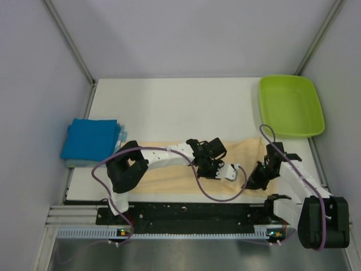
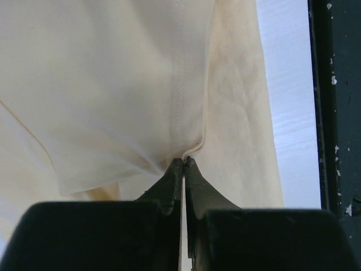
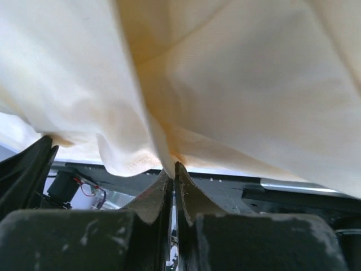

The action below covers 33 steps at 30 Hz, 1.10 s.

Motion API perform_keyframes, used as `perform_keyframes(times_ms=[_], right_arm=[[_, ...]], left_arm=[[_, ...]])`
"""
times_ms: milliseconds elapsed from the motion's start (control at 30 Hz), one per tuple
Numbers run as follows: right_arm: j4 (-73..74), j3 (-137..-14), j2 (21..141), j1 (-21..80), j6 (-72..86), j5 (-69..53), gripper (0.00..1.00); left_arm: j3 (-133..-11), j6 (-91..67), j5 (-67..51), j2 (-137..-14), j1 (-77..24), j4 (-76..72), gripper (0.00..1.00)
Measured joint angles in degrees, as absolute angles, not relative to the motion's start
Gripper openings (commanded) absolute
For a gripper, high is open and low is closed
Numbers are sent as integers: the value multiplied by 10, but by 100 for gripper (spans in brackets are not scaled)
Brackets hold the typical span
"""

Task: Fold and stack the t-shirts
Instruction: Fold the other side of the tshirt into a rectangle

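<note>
The pale peach-cream t-shirt (image 1: 163,178) lies as a long band across the near part of the table. My left gripper (image 1: 228,172) sits over its right part, shut on a pinched ridge of the cloth (image 2: 113,84) beside a seam, with the fingertips (image 2: 184,162) pressed together. Just to the right, my right gripper (image 1: 256,179) is shut on a fold at the shirt's edge (image 3: 254,84), and the cloth hangs over its tips (image 3: 172,167). The bright blue t-shirt (image 1: 90,138) rests as a folded square at the table's left edge, away from both grippers.
A lime-green plastic tray (image 1: 290,104) stands at the far right corner. The black base rail (image 1: 186,213) runs along the near edge just in front of the shirt. Grey walls close in the table on the left, back and right.
</note>
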<state>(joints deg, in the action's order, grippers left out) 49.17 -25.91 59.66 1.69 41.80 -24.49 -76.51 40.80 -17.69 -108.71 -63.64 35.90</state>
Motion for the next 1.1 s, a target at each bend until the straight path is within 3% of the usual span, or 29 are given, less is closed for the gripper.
perform_keyframes(times_ms=[233,267,300,333,367,400,467,667,767,833,1100], right_arm=[[549,-267,599,-35,376,-230,0],[553,-267,600,-36,375,-227,5],[556,-267,601,-37,373,-225,18],[560,-268,601,-37,371,-222,33],[562,-268,601,-37,373,-220,41],[565,-268,601,-38,371,-217,46],[573,-273,601,-40,371,-208,48],[604,-403,586,-42,358,-143,51],[580,-502,596,-43,323,-92,50],[553,-550,628,-43,294,-60,49],[446,-574,799,-34,224,19,47]], left_arm=[[-765,420,-212,-1084,-619,389,0],[-765,422,-220,-1084,-619,391,0],[-765,422,-230,-1084,-617,394,7],[-765,424,-241,-1084,-616,396,25],[-765,427,-250,-1084,-616,399,40],[-765,432,-254,-1084,-616,402,50],[-768,431,-260,-1084,-616,418,57],[-875,427,-254,-1082,-611,521,55],[-912,413,-242,-1055,-587,530,27],[-914,397,-226,-1032,-555,533,19],[-853,339,-98,-1026,-315,500,28]])
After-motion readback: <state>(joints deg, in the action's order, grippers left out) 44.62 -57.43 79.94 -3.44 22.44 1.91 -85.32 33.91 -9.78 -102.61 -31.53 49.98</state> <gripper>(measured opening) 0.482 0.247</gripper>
